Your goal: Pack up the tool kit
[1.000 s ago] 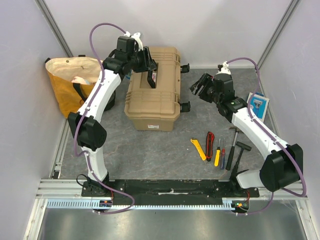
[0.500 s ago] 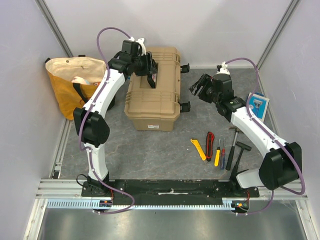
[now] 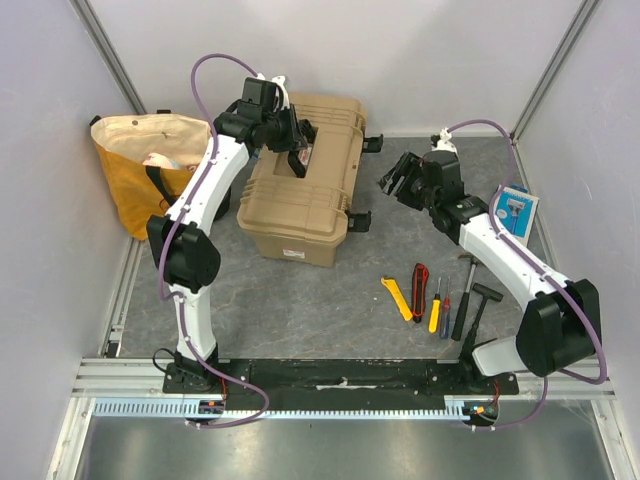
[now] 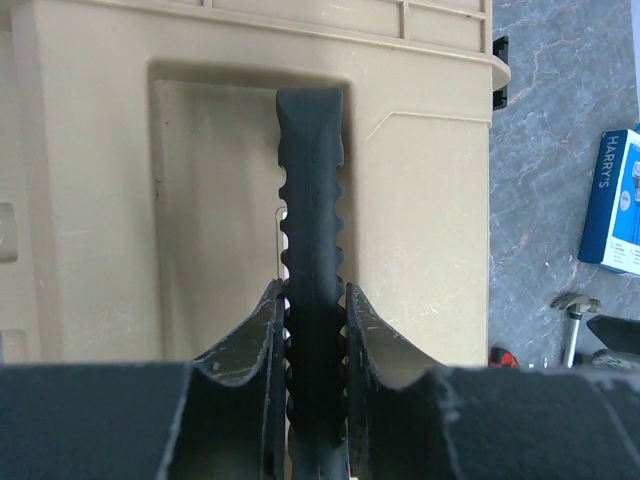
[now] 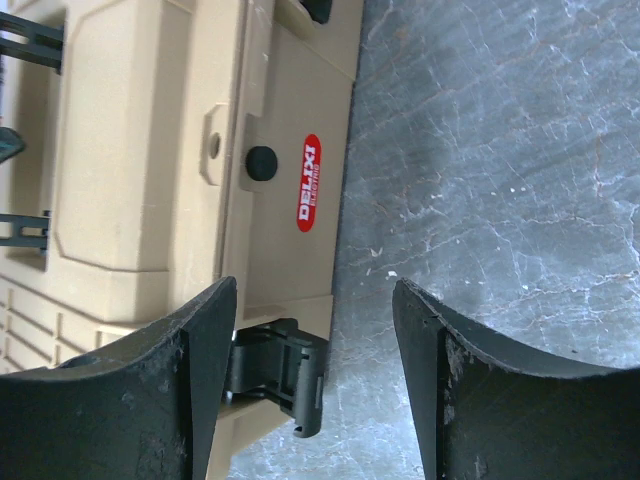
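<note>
**Toolbox dragged askew by its handle**

Shifted since a second ago: the toolbox point(image 3: 300, 200), near end swung leftward, now lying skewed on the surface point(image 3: 300, 300) instead of square to the back wall.

Clenched on the black handle point(image 4: 312, 200) with the left gripper point(image 4: 312, 300), fingers pressed to both ribbed sides, handle lifted out of its recess in the lid. Left arm rising from its base, long link stretched toward the far wall, wrist turned rightward over the lid.

Spread wide and holding nothing: the right gripper point(image 5: 312, 290), held just beside the box's right flank, near a black latch point(image 5: 285, 370) and a red label point(image 5: 308, 183). Right arm stretched diagonally from its base, wrist aimed at the box.

Long axis of the box running near to far, far end leaning right; lid down.

Lying loose by the right base, well apart from the box: yellow cutter point(image 3: 397, 298), red cutter point(image 3: 420, 278), screwdrivers point(image 3: 436, 312), hammers point(image 3: 480, 308), mostly pointing near to far.
</note>
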`<action>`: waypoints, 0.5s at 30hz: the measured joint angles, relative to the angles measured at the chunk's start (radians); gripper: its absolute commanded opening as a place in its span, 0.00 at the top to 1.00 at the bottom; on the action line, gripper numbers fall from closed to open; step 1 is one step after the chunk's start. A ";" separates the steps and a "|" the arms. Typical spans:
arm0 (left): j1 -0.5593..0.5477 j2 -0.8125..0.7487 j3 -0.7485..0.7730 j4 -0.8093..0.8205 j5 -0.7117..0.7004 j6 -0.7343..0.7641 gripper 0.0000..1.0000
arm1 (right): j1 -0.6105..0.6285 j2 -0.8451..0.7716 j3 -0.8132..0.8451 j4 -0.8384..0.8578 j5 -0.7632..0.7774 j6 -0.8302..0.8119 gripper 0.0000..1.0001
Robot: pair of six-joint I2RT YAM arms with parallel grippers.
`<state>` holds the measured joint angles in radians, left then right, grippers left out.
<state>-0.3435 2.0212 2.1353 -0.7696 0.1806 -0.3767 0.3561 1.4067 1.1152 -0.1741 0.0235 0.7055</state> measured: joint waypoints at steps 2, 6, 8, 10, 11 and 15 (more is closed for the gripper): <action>0.000 0.001 0.007 -0.013 -0.004 0.000 0.98 | 0.000 0.011 -0.004 0.000 0.000 0.000 0.29; -0.001 0.001 0.014 -0.027 -0.011 -0.003 0.98 | 0.000 0.035 -0.020 0.001 -0.008 0.000 0.28; -0.001 -0.001 0.021 -0.030 -0.014 -0.004 0.98 | 0.000 0.043 -0.029 0.005 -0.019 -0.001 0.29; -0.001 -0.005 0.027 -0.032 -0.016 -0.007 0.98 | 0.000 0.051 -0.035 0.010 -0.038 0.000 0.28; 0.000 -0.006 0.028 -0.032 -0.017 -0.008 0.98 | 0.000 0.055 -0.038 0.014 -0.049 0.000 0.28; 0.002 -0.019 0.028 -0.029 -0.023 -0.013 0.98 | 0.000 0.069 -0.043 0.051 -0.106 0.000 0.27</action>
<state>-0.3416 2.0018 2.1632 -0.7986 0.1574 -0.3901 0.3561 1.4757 1.0725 -0.1230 -0.0830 0.7059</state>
